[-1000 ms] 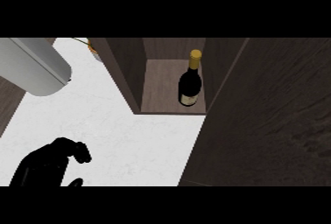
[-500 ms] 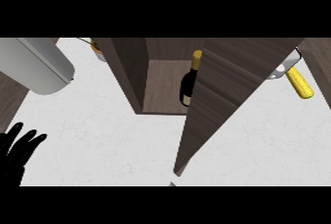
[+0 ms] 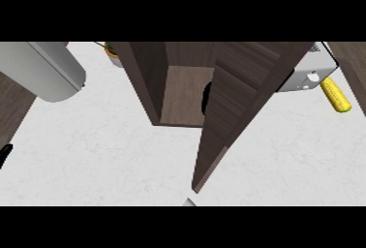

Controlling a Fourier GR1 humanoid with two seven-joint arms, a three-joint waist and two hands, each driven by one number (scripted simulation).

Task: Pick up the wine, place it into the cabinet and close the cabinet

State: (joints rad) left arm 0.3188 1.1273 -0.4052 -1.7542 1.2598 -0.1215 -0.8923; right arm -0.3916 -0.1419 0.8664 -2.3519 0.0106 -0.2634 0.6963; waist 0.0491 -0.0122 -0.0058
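Counter top (image 3: 107, 145), pale and speckled, lies in front of the cabinet. To the cabinet's near left, at the view's edge, only a thin black sliver of the left hand (image 3: 4, 155) shows. Half a second ago much more of that hand was in view; now too little shows to tell whether it is open or closed. The right hand shows nowhere.

Next comes the cabinet door (image 3: 236, 111), a dark wood panel seen edge-on, its near corner pointing toward the viewer. It has swung well across the opening compared with a second ago, when the whole interior stood open. I judge that the closing step is under way but not finished, since a gap remains on the cabinet's left side.

Behind it, the cabinet (image 3: 146, 82) shows its brown floor and left wall. The wine (image 3: 206, 96) is inside, standing at the right of the compartment. Only a narrow dark strip shows past the door's edge, where earlier the whole bottle and its gold top were plain. So the placing looks done.

Right of the cabinet, farther back, a yellow corn cob lies beside a grey block (image 3: 306, 77). Far left of the cabinet lies a large grey cylinder (image 3: 46, 70).
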